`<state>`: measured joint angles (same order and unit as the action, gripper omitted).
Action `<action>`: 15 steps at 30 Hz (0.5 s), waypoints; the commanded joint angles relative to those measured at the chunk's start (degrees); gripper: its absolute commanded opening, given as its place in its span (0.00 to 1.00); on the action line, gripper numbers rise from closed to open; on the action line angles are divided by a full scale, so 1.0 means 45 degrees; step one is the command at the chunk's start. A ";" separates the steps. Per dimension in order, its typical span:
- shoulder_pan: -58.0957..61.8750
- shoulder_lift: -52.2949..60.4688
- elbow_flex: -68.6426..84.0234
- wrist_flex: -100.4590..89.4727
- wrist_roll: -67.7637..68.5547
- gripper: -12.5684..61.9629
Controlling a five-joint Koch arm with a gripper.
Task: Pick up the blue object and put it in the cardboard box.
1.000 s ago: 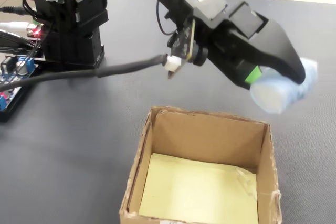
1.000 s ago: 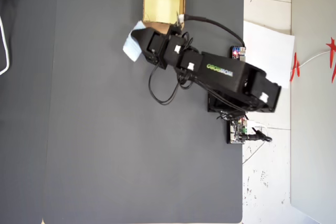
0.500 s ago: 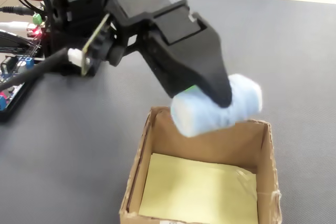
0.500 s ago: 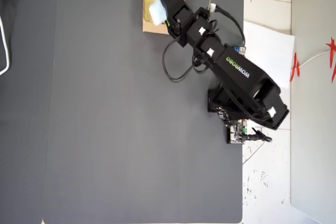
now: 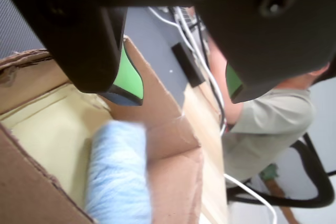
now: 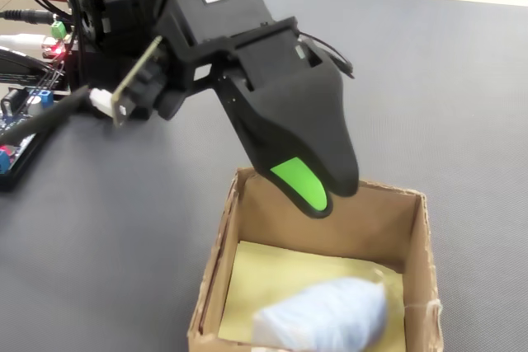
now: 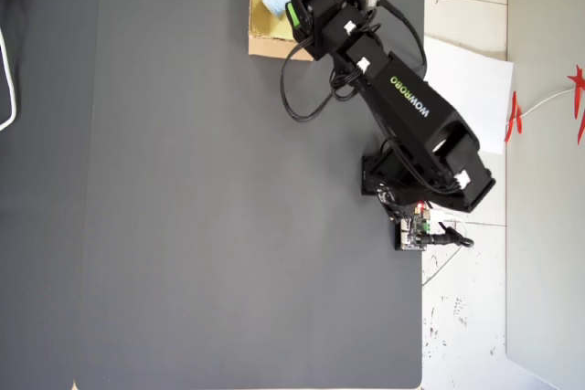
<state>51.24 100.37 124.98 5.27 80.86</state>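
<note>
light: bright, even, soft shadows | wrist view: blurred, near parts out of focus | overhead view: sharp

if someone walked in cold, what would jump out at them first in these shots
Probably the big black gripper with its bright green pad, hanging just above the cardboard box in the fixed view. Next, the pale blue object lying inside the box on its yellow bottom, free of the gripper. From overhead, the black arm reaches diagonally across the dark grey mat to the box at the top edge.

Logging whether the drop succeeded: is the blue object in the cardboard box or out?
In: the blue object lies on the cardboard box floor, below the gripper.
</note>
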 commanded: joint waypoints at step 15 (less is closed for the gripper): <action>-0.3184 0.4043 0.3926 -0.5078 0.2500 0.60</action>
<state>39.29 115.49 144.58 -7.73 87.71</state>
